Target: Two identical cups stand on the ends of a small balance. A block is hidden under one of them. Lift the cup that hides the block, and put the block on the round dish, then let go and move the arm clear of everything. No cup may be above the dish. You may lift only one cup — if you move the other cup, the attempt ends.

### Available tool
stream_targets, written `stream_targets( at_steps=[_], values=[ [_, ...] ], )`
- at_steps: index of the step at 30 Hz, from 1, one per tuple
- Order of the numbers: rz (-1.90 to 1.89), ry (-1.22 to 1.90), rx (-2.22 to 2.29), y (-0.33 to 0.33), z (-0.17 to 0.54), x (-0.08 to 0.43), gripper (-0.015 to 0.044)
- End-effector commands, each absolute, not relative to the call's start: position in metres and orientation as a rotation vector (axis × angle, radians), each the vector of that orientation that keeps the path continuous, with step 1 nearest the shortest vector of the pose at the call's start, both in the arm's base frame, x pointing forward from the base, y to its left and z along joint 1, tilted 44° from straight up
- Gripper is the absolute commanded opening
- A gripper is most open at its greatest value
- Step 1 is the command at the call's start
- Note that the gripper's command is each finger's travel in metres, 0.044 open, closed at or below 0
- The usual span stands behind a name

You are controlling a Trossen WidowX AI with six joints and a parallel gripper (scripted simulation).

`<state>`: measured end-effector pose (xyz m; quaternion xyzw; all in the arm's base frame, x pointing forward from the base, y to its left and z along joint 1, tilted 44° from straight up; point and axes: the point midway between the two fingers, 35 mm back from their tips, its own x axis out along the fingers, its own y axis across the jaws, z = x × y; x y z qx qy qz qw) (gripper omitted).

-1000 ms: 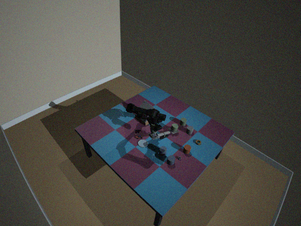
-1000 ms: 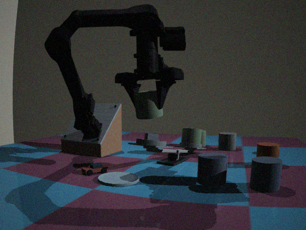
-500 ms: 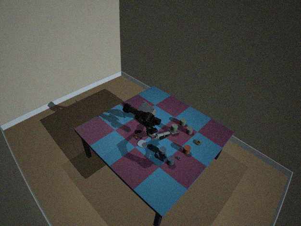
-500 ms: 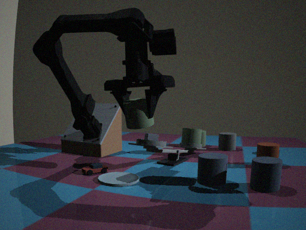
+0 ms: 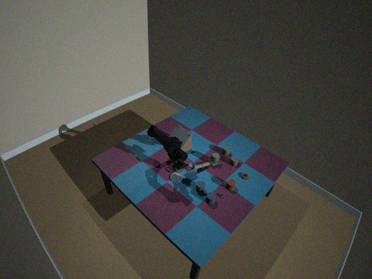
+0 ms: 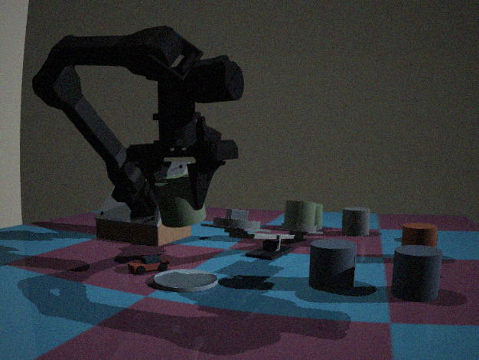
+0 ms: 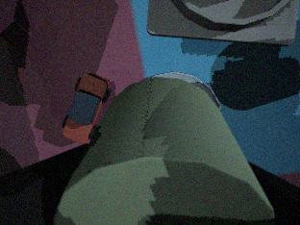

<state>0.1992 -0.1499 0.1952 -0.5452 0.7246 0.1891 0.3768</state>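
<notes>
My gripper (image 5: 177,165) (image 6: 180,205) (image 7: 161,158) is shut on a green cup (image 6: 178,214) (image 7: 168,135), held slightly tilted in the air. The other green cup (image 5: 215,157) (image 6: 298,214) stands on the far end of the balance (image 5: 201,166) (image 6: 266,253). A small pale block (image 6: 236,213) sits uncovered on the balance's near end. The round dish (image 5: 176,177) (image 6: 185,280) is on the table. Its rim (image 7: 178,75) peeks out behind the held cup in the wrist view, so the cup hangs over or close to the dish.
A toy car (image 5: 169,170) (image 6: 148,265) (image 7: 86,107) is beside the dish. Two blue-grey cylinders (image 6: 331,263) (image 6: 416,273) stand to its right in the exterior view. Farther off are an orange cylinder (image 5: 230,184), a grey one (image 5: 234,161), a green one (image 5: 226,150) and a yellow ring (image 5: 246,174).
</notes>
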Motion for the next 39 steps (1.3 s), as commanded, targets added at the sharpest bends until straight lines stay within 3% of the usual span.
stream_targets(
  at_steps=[1, 20, 39],
  values=[
    [0.487, 1.849, -1.399, -0.161, 0.199, 0.184, 0.0000],
    [0.453, 1.908, -1.417, -0.197, 0.213, 0.107, 0.0000],
    [0.449, 1.914, -1.420, -0.225, 0.186, 0.098, 0.0000]
  ],
)
